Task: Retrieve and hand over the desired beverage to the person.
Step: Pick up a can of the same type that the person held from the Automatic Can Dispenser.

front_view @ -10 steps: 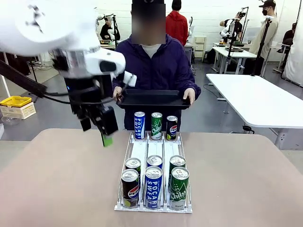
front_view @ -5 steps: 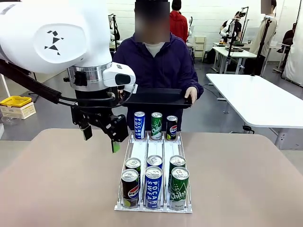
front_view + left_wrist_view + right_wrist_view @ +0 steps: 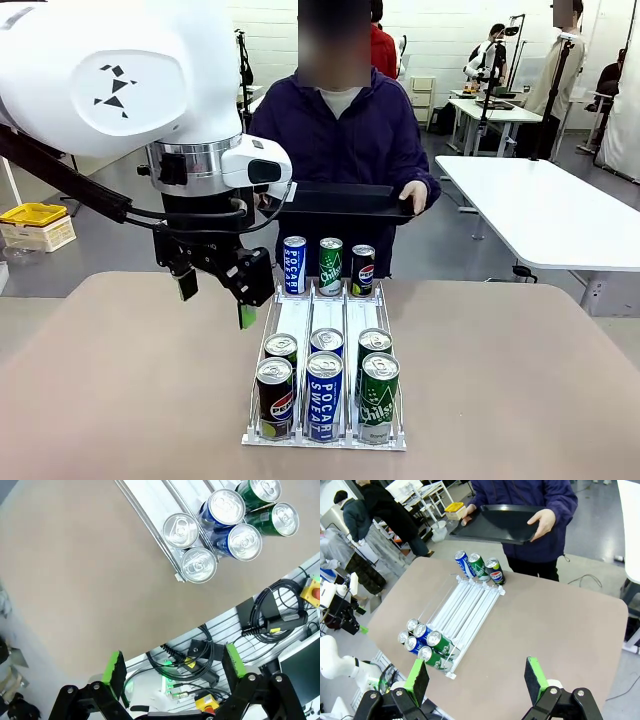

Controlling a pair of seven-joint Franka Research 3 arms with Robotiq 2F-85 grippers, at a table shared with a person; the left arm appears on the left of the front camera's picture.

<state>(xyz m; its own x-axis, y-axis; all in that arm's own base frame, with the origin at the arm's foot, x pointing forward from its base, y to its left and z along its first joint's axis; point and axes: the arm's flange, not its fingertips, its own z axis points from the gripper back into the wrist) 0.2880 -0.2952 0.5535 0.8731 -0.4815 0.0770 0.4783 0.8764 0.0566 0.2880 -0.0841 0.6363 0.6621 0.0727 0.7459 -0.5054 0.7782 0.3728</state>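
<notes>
- The tan table takes up the lower half of the front view. Its far edge runs across mid-frame, and its near edge is cut off by the bottom of the frame.
- One white wire rack with three lanes is seen at the lower middle. Its near end lies close to the bottom of the frame and its far end reaches almost to the table's far edge.
- Wide bare tabletop is seen to the left and right of the rack. The middle stretch of each lane is bare as well.
- Nine cans are counted. Three stand in a row at the rack's far end, one per lane. Six are packed at the near end in two rows of three, touching one another.
- The left gripper is seen at centre left, above the table and just beside the rack's left rail. Its jaws are spread wide and nothing is held between them.
- In the right wrist view, the right gripper is seen at the bottom edge, high above the table. Its jaws are likewise spread wide, with nothing gripped.
- One person is seen at the upper middle, behind the table's far edge. One black tray is held level before the torso, above the far row of cans.
</notes>
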